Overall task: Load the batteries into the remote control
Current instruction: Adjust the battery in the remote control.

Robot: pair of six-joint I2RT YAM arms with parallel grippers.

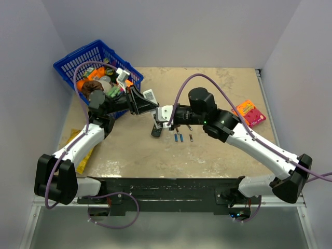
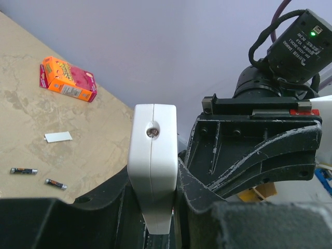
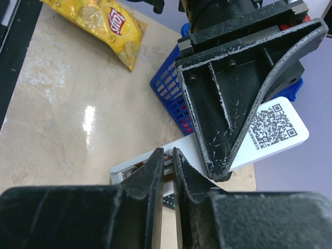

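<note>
My left gripper (image 1: 141,101) is shut on the white remote control (image 1: 150,96) and holds it above the table in front of the basket. In the left wrist view the remote (image 2: 153,155) stands edge-on between the jaws. In the right wrist view the remote's back (image 3: 275,124) shows a QR label, and its battery bay (image 3: 132,168) is uncovered. My right gripper (image 3: 168,153) is at that bay, shut on a thin battery (image 3: 167,157) whose metal end shows between the tips. Several more batteries (image 1: 178,138) (image 1: 191,137) lie on the table below.
A blue basket (image 1: 67,65) of mixed items stands at the back left. A black remote (image 1: 155,130) lies under the grippers. An orange and pink box (image 1: 249,113) is at the right, a yellow chip bag (image 3: 104,23) at the left, and a small white cover (image 2: 58,136) near the loose batteries.
</note>
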